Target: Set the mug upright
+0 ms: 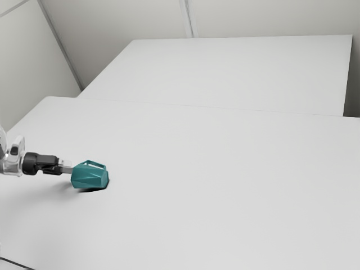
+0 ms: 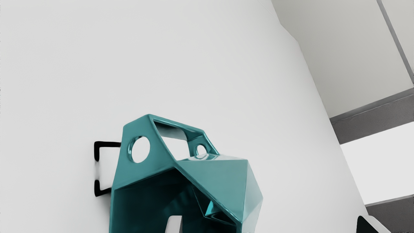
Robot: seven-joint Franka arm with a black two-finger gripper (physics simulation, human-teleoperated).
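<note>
The gripper (image 1: 66,168) reaches in from the exterior view's left, its tip at the open end of the teal mug (image 1: 90,176). The faceted mug lies on its side, mouth toward the hand and handle on the upper side. In the wrist view the gripper (image 2: 270,224) has its fingers wide apart. One fingertip (image 2: 174,224) overlaps the dark mouth of the mug (image 2: 216,181); whether it is inside cannot be told. The other fingertip stands well outside the mug's wall, with a gap to it.
The mug is on a broad white table (image 1: 214,185), with a second white surface (image 1: 225,73) behind it. A black bracket-shaped mark (image 2: 97,152) shows beside the mug in the wrist view. A dark cable (image 1: 17,263) runs at the exterior view's lower left.
</note>
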